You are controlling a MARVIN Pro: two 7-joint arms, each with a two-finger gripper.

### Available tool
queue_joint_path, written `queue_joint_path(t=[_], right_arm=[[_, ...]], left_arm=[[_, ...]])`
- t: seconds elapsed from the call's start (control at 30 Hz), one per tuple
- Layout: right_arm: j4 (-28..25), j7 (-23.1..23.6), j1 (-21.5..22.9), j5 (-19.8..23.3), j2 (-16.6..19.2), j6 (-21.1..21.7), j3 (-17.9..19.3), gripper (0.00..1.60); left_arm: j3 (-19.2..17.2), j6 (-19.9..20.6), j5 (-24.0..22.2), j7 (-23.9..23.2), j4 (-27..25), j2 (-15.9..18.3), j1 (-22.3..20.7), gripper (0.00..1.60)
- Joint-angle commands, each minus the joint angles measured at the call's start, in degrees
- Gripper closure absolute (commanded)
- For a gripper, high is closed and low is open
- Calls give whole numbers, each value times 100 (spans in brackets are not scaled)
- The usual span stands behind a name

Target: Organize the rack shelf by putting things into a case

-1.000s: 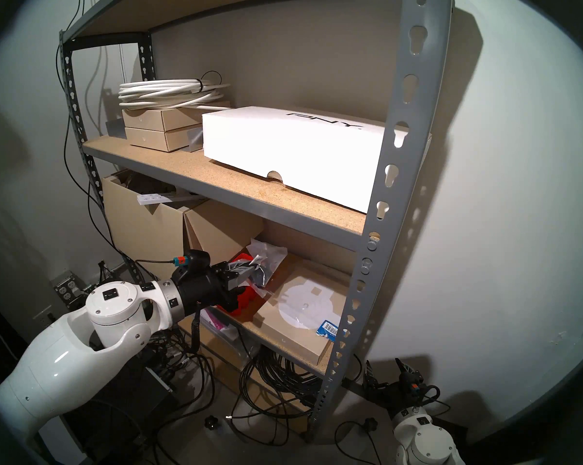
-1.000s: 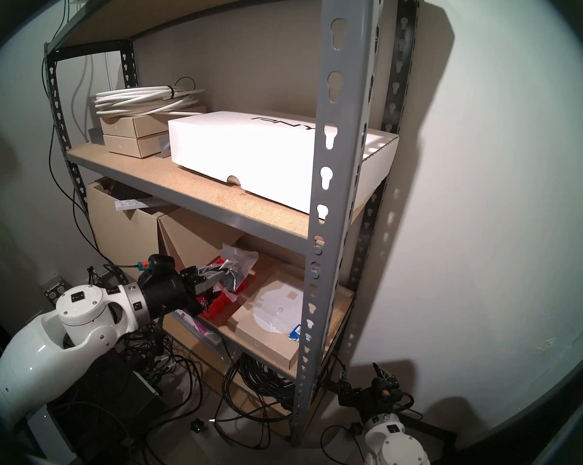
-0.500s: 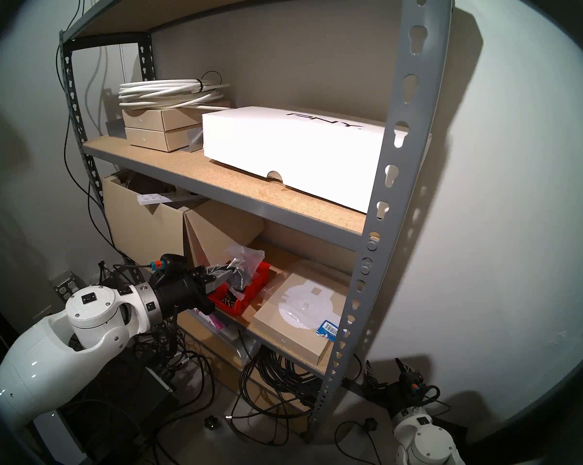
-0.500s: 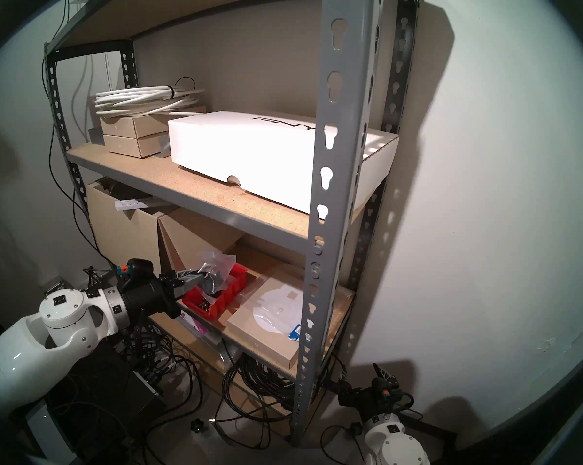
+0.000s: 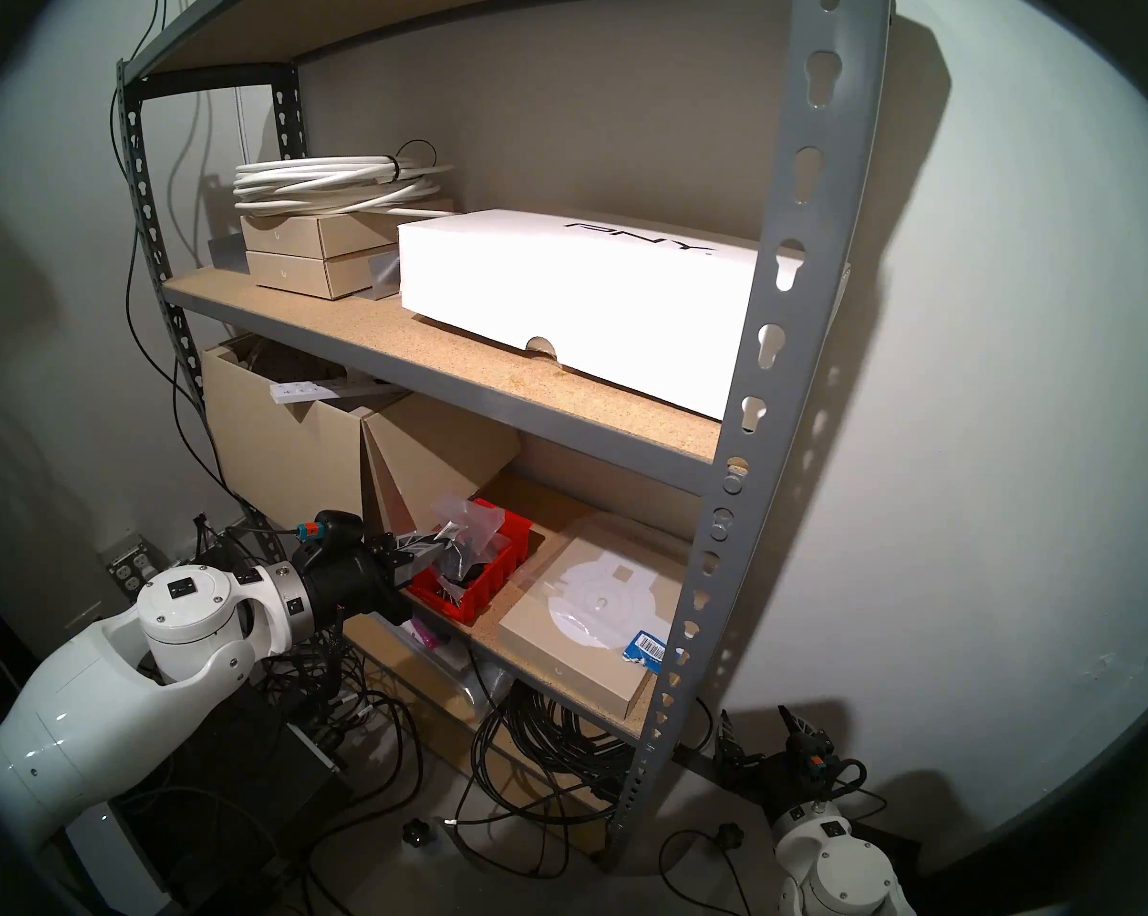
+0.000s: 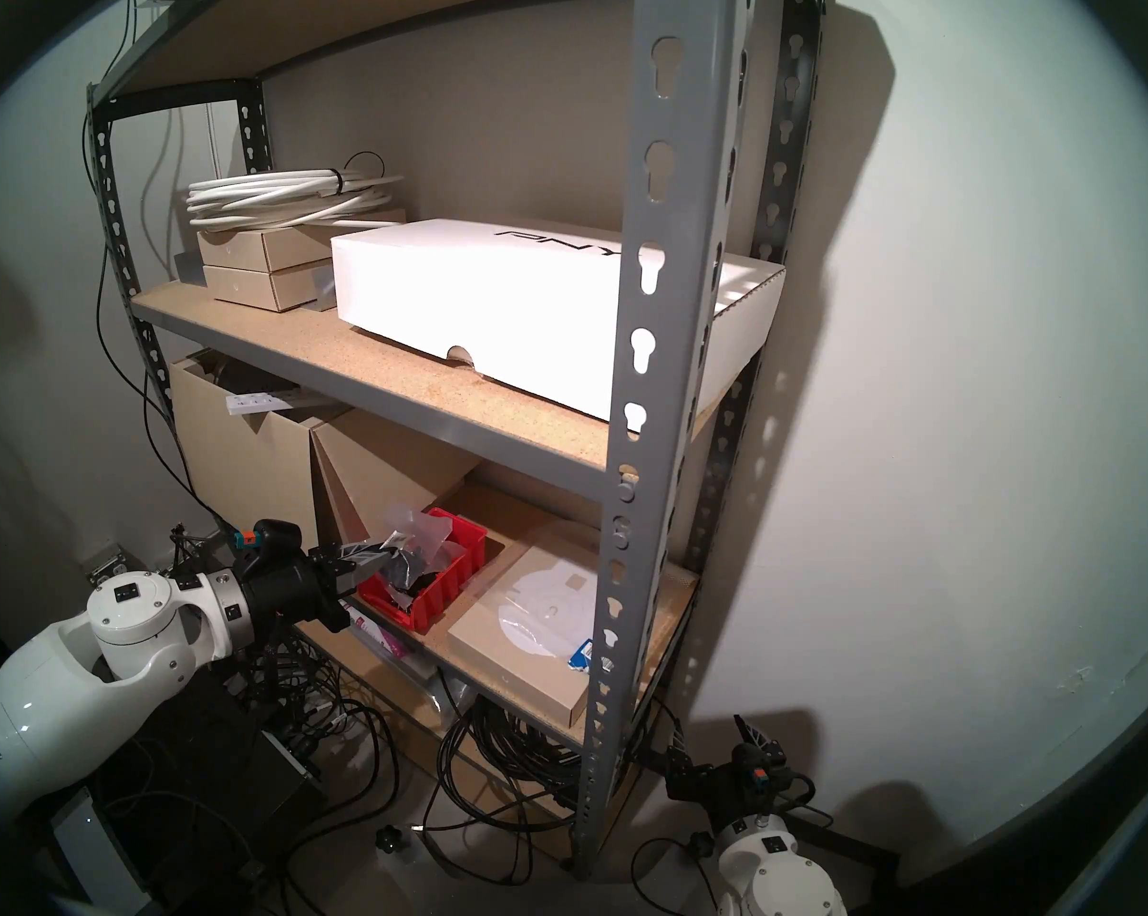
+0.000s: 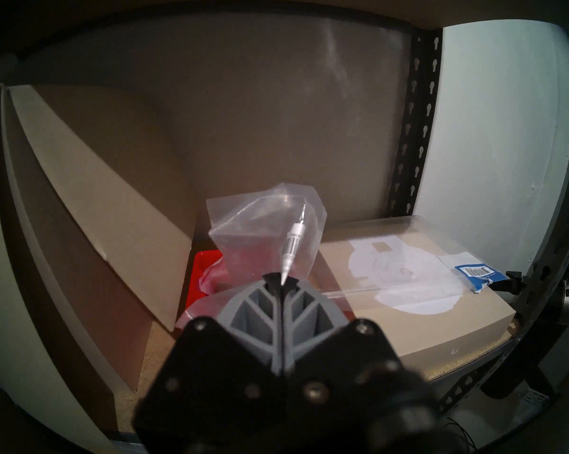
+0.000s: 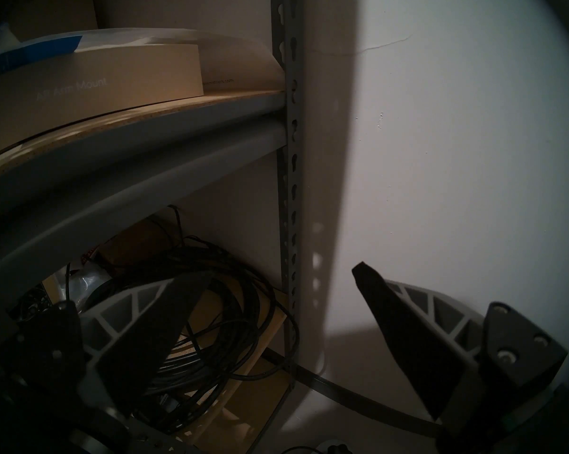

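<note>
Grey metal rack shelf (image 5: 766,379) with tan particleboard boards stands against a pale wall, cables tangled on the floor beneath.

Nearest, low on the right, the right gripper (image 8: 276,315) hangs idle by the rack's foot, its jaws spread apart and holding nothing.

On the left, the left gripper (image 5: 436,546) reaches level onto the lower board, jaws pressed together on the edge of a clear plastic bag (image 7: 270,234) of black parts. A second ago this arm was further right, with the bag over the right end of the red bin (image 5: 485,591). It has since moved left and lower, so the bag now hangs over the bin's middle, its dark contents dipping inside the walls.

Judging from this, the bag is almost placed and only the release remains.

Just right of the bin lies a flat tan box (image 5: 584,637). A large open tan cardboard box stands left of the bin.
</note>
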Motion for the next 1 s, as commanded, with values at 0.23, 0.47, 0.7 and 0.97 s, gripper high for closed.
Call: queue_joint_path(t=[0.23, 0.47, 0.7, 0.97], right_arm=[[-99, 0, 3, 2, -2, -8, -1, 0], [-95, 0, 4, 2, -2, -10, -1, 0], [-95, 0, 5, 2, -2, -10, -1, 0], [-96, 0, 4, 2, -2, -10, -1, 0]], left_arm=[[270, -2, 152, -143, 325, -235, -596, 160], [383, 10, 289, -235, 546, -283, -864, 160], [465, 86, 363, -432, 774, -341, -1154, 160], [727, 174, 502, -626, 965, -565, -1491, 160]])
